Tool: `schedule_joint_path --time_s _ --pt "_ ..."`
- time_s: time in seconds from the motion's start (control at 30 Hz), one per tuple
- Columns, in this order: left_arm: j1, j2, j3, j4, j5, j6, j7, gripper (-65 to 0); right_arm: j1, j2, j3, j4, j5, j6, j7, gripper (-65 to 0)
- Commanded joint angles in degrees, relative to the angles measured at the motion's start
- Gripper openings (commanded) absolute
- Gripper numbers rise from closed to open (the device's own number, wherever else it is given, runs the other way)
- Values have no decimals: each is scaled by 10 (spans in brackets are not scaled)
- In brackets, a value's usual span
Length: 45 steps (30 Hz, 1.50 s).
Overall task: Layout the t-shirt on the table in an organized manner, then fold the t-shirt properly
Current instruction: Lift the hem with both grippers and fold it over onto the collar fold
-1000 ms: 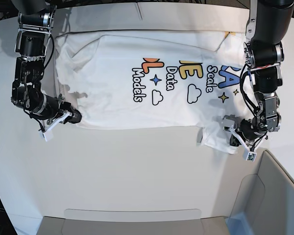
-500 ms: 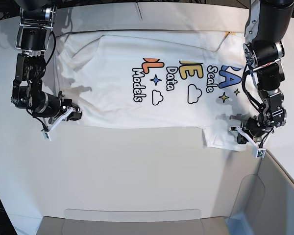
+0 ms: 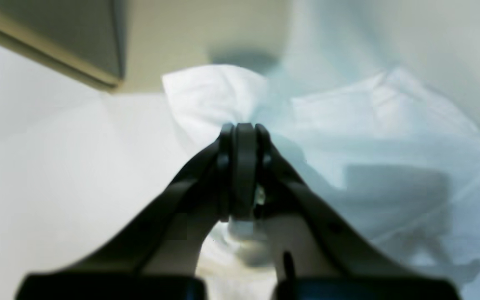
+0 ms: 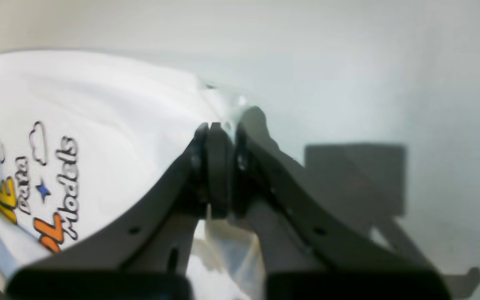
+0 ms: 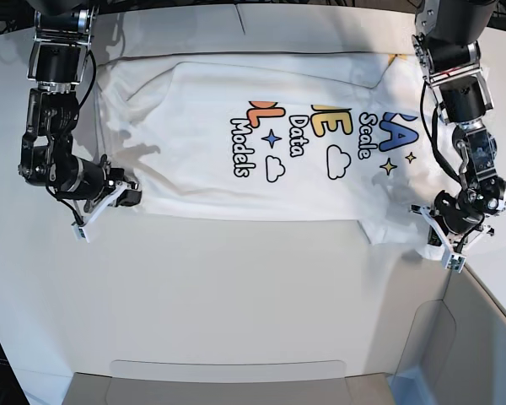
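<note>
The white t-shirt (image 5: 236,126) lies spread on the table (image 5: 236,287), its colourful print (image 5: 320,139) turned sideways. My left gripper (image 5: 427,229) is at the view's right and is shut on the near sleeve's corner. In the left wrist view the left gripper (image 3: 243,129) pinches a bunch of white cloth (image 3: 211,96). My right gripper (image 5: 128,197) is at the view's left and is shut on the shirt's near bottom corner. From the right wrist the right gripper (image 4: 217,129) clamps the shirt's edge, with the t-shirt (image 4: 98,108) and its print to the left.
A grey-white bin (image 5: 481,337) stands at the near right corner, close to my left gripper, and the bin (image 3: 56,41) also shows in the left wrist view. A flat beige panel (image 5: 228,380) lies along the near edge. The shirt's far edge runs near the table's back.
My left gripper has drawn the sleeve corner to the right and slightly nearer, and the print has shifted right with it. The right gripper has stayed almost still on its corner.
</note>
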Motion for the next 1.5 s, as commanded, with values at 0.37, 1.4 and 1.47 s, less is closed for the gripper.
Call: schedule_joint_path --time_s 0.37,1.4,1.47 --pt "55 4 -96 88 -1 3 23 -650 -36 7 3 83 10 3 6 -650" --pt "258 16 -155 325 -2 3 138 -650 -142 3 64 233 12 3 6 -650" --pt "258 17 -156 327 -2 3 138 -650 -144 1 73 234 12 3 6 -650"
